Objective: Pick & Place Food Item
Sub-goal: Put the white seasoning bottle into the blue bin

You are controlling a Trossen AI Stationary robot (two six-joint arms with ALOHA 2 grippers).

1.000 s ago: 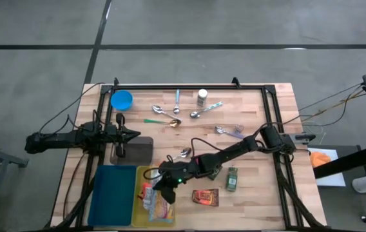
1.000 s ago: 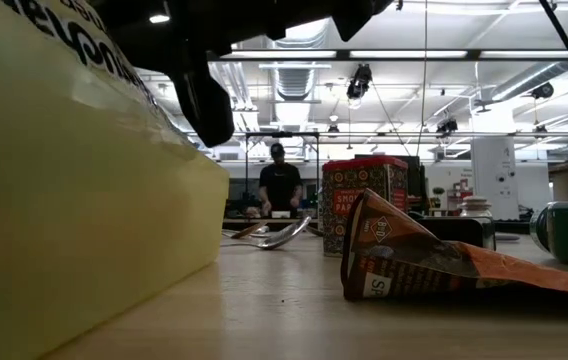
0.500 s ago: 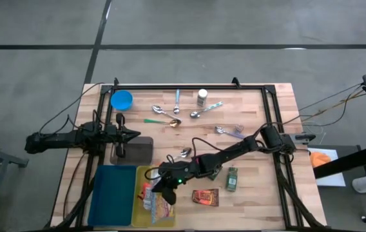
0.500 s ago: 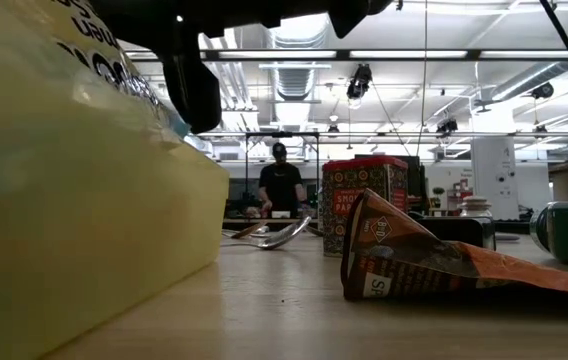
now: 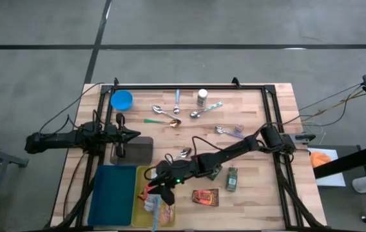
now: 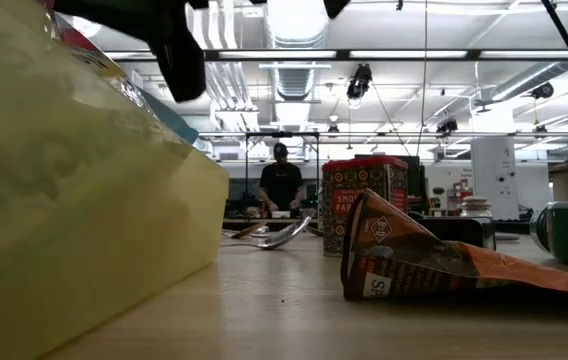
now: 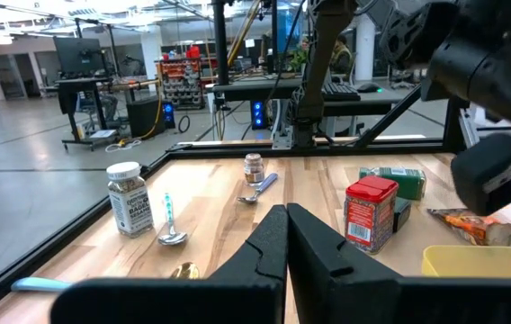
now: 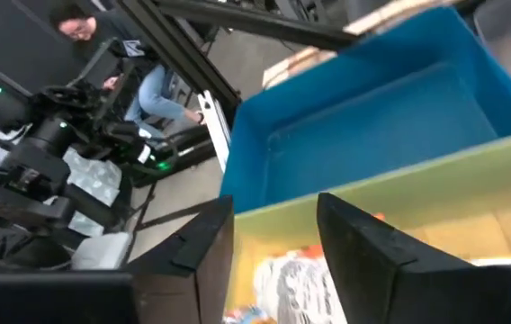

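Low in the frame's centre-left, right gripper (image 5: 158, 187) hovers with fingers parted (nothing held) just above the snack bag (image 5: 157, 207) lying in the yellow bin (image 5: 140, 177).

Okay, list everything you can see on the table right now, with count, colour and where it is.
Yellow bin: one, near edge, snack packets inside.
Blue bin: one, left of the yellow bin.
Blue bowl: one, far left corner.
Spoons: several, silver, far middle.
Jar: one, white-capped, far edge.
Orange packet: one, right of the yellow bin.
Green can: one, lying beside the packet.
Left gripper: shut, parked at left.
Right gripper: open, over the yellow bin.
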